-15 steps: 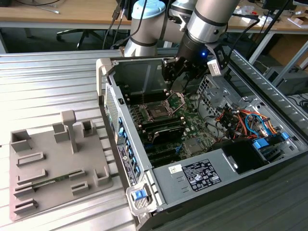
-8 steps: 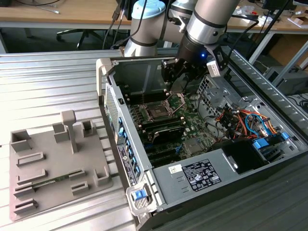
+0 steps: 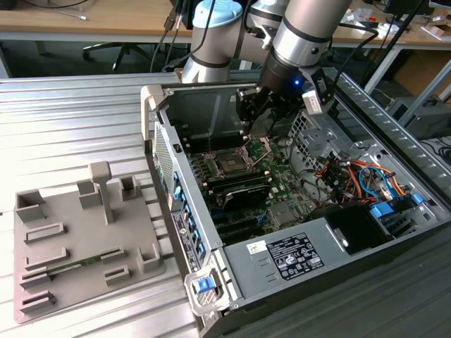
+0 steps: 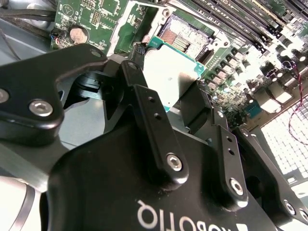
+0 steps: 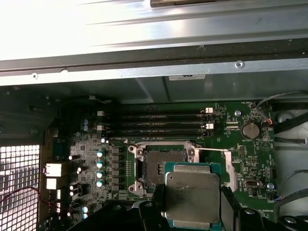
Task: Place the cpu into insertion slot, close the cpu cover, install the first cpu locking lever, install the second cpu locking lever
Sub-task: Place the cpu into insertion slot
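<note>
Pinching the cpu by two opposite edges, closed just to the chip's width: the matte black pincer, with angular, bolted fingers on either side. A thin flat square, that chip, with a dull brushed-grey metal lid on a teal-green board rim. Held level above the green motherboard, off to one side of the socket. Just ahead of the fingertips and lower: the insertion slot, a dark square recess inside a silver frame, uncovered. Right beside the held chip: the cpu cover, a thin pale metal frame standing open. Beyond the slot: long black memory slots in parallel rows. All around: the grey sheet-metal computer case, with the pincer reaching down inside it.
</note>
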Robot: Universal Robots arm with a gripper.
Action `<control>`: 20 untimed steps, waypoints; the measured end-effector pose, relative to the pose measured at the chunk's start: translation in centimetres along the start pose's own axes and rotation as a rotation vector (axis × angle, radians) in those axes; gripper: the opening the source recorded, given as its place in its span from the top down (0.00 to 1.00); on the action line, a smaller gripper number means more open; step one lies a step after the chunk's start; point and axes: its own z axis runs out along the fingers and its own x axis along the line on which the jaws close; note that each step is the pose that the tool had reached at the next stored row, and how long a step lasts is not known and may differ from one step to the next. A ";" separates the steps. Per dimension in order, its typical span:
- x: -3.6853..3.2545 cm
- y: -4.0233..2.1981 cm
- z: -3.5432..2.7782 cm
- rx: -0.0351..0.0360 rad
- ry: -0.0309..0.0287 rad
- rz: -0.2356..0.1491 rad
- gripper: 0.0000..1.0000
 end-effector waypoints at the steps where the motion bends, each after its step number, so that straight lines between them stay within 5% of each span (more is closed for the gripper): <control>1: 0.07 0.00 0.00 0.0000 -0.0001 0.000 0.46; 8: 0.85 -0.03 0.07 0.0000 -0.0001 0.000 0.46; 20: 0.87 -0.09 0.66 0.0000 0.0000 0.000 0.46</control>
